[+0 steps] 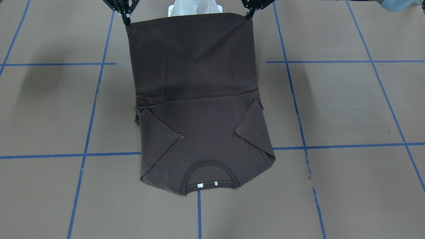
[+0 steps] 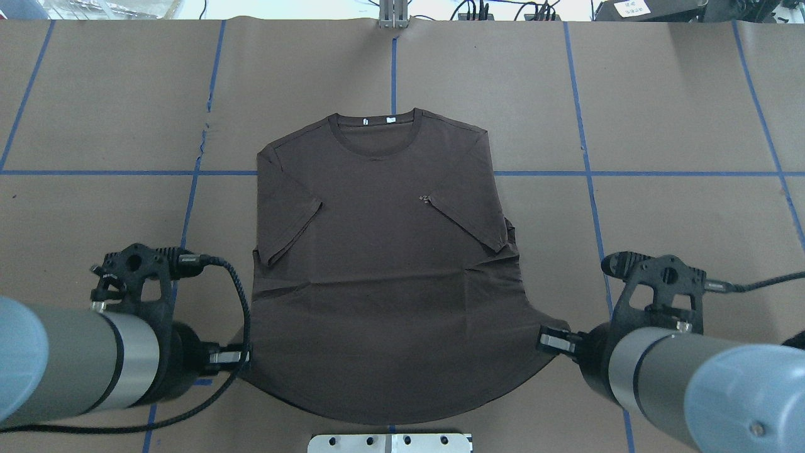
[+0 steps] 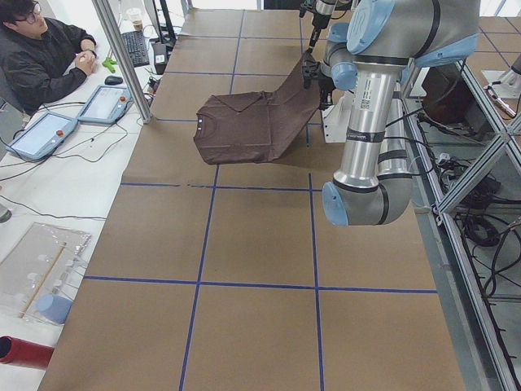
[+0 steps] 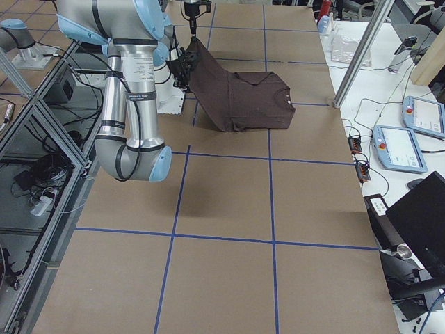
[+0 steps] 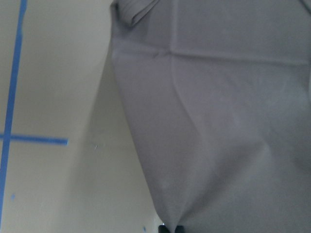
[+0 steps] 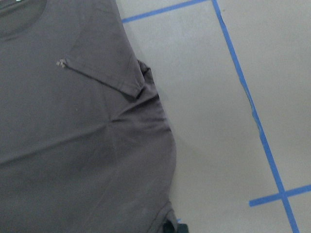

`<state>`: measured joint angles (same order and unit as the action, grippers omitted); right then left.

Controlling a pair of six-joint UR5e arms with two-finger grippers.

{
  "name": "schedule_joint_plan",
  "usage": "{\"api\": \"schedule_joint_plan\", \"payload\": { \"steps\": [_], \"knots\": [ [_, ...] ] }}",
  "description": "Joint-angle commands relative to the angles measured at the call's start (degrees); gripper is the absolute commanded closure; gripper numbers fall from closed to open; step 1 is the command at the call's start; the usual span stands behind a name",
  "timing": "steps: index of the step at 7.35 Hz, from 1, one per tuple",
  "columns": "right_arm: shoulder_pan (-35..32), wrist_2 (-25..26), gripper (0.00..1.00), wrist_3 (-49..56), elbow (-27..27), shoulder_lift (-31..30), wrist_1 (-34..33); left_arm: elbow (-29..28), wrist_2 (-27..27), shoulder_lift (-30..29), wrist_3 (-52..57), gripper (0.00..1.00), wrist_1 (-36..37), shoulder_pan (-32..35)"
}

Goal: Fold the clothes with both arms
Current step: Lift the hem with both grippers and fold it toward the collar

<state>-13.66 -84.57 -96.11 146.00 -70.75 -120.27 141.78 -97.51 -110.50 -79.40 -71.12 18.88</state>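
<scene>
The dark brown T-shirt (image 2: 377, 264) lies face up on the brown table, collar (image 2: 374, 135) at the far side, both sleeves folded inward. Its upper part rests flat; its lower part (image 1: 192, 53) is lifted off the table toward the robot. My left gripper (image 2: 242, 357) is shut on the hem's left corner, on the right in the front view (image 1: 248, 15). My right gripper (image 2: 547, 341) is shut on the hem's right corner (image 1: 127, 21). The left wrist view shows the cloth (image 5: 218, 121) hanging from the fingertips; the right wrist view shows the shirt (image 6: 73, 145) and one folded sleeve.
The white pedestal base (image 2: 390, 442) stands just behind the lifted hem. Blue tape lines (image 2: 585, 173) grid the table. In the left side view an operator (image 3: 41, 49) sits at a side desk with tablets (image 3: 104, 103), beyond the shirt's collar side.
</scene>
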Motion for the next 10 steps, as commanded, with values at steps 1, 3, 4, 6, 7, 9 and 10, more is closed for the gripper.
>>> {"api": "schedule_joint_plan", "payload": {
  "steps": [1,3,4,6,7,9,10],
  "knots": [
    [-16.93,-10.48,1.00,8.97,-7.71,5.08,0.21,-10.24,-0.93,-4.36,12.56,1.00,-0.51,12.36],
    [-24.54,-11.67,1.00,14.88,-17.27,10.33,1.95,-19.48,-0.93,-6.49,17.43,1.00,-6.53,18.62],
    [-25.88,-11.59,1.00,14.98,-24.63,11.23,9.10,-25.35,-0.93,-6.57,17.61,1.00,-12.32,20.21],
    [-28.69,-11.50,1.00,15.51,-41.06,11.42,27.72,-38.09,-0.76,-9.80,19.01,1.00,-22.17,23.29],
    [-28.96,-11.32,1.00,16.73,-47.93,12.81,33.55,-45.20,-0.49,-11.65,19.11,1.00,-27.09,23.39],
    [-29.05,-10.97,1.00,16.65,-63.49,20.61,39.38,-54.64,-0.40,-14.21,19.20,1.00,-34.59,23.57],
    [-28.97,-10.97,1.00,16.65,-66.77,20.91,43.67,-58.16,-0.40,-16.66,19.63,1.00,-35.48,23.66]
  ]
}}
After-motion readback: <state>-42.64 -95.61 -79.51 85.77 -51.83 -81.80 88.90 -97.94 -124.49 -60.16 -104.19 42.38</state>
